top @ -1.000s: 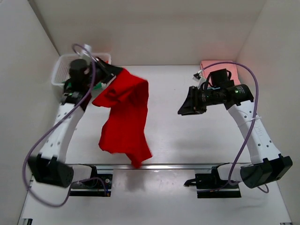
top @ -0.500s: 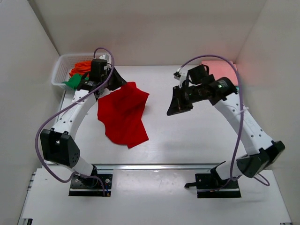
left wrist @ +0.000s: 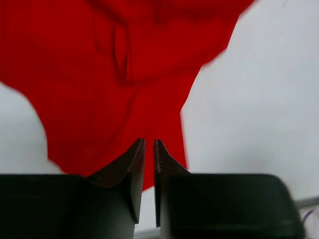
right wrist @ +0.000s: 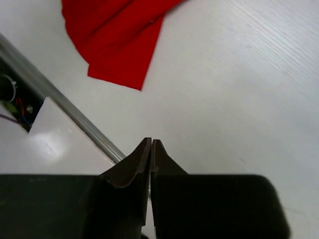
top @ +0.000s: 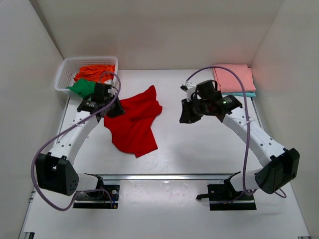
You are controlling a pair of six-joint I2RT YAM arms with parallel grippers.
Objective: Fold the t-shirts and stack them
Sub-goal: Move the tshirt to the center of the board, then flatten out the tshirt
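A bright red t-shirt lies crumpled on the white table left of centre. It also shows in the left wrist view and the right wrist view. My left gripper is at the shirt's left edge, its jaws slightly open and empty above the table. My right gripper is shut and empty above bare table, right of the shirt. A folded salmon pink t-shirt lies on a light blue one at the back right.
A white lattice basket at the back left holds an orange t-shirt and a green one. A metal rail runs along the table's near edge and shows in the right wrist view. White walls close in on three sides.
My left gripper has lowered the red shirt from hanging in the air onto the table and moved nearer. My right arm has swung left and down toward the table's centre.
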